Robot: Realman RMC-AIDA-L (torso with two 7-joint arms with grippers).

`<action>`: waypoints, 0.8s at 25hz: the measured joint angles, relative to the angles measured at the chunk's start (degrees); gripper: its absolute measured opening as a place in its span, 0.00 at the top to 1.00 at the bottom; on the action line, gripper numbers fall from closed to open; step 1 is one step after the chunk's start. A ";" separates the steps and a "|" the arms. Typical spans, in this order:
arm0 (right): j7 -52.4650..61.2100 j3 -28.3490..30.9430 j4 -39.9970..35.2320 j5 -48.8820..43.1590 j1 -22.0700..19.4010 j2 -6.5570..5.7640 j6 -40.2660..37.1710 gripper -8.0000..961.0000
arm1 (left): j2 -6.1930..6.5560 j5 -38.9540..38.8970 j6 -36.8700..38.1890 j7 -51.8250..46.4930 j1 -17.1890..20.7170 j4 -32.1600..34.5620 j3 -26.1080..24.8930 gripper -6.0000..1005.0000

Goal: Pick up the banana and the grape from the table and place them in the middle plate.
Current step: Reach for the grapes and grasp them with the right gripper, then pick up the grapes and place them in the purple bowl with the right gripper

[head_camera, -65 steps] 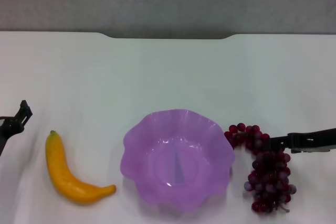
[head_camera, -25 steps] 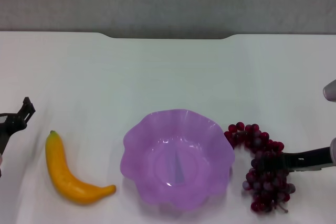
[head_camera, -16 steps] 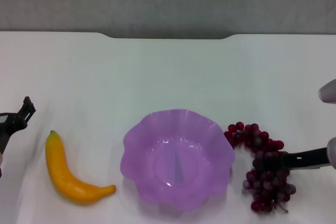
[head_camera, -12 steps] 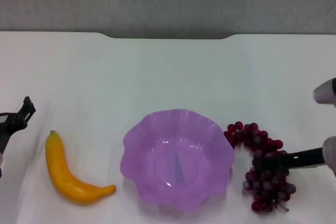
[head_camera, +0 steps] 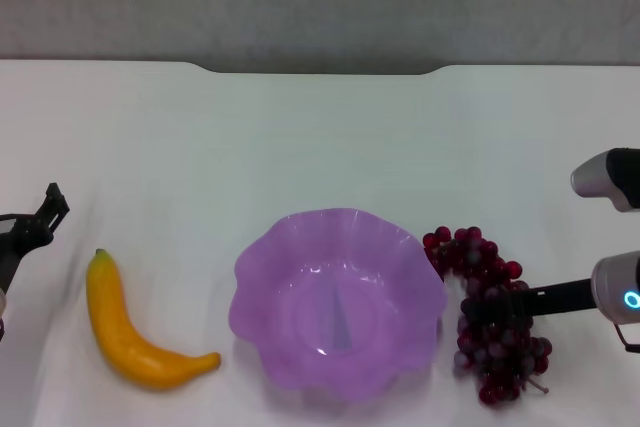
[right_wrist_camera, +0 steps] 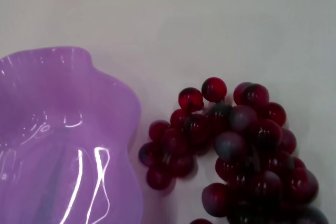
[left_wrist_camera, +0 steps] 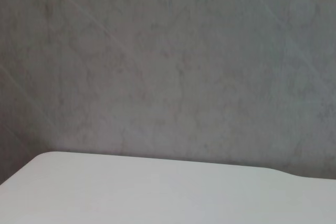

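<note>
From the head camera, the grape [head_camera: 495,315] lies on the table [head_camera: 320,137] just beside the middle plate [head_camera: 338,299], at its 3 o'clock. The right gripper [head_camera: 487,309] reaches in from the right, its dark finger buried mid-bunch; whether it pinches the fruit I cannot tell. The cluster looks loose and floppy, likely best gripped at its thick middle. The banana [head_camera: 135,331], probably stiff and smooth, lies at the plate's 9 o'clock; the left gripper [head_camera: 28,234] waits beyond it. The left wrist camera shows only table edge and wall. The right wrist camera shows grapes close to the plate's wavy rim, which the bunch must clear.
</note>
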 joint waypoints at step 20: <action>-2.43 -2.30 -0.07 0.00 -0.33 0.00 -3.61 0.30 | 0.00 -0.09 -0.01 0.00 0.12 0.13 0.00 0.12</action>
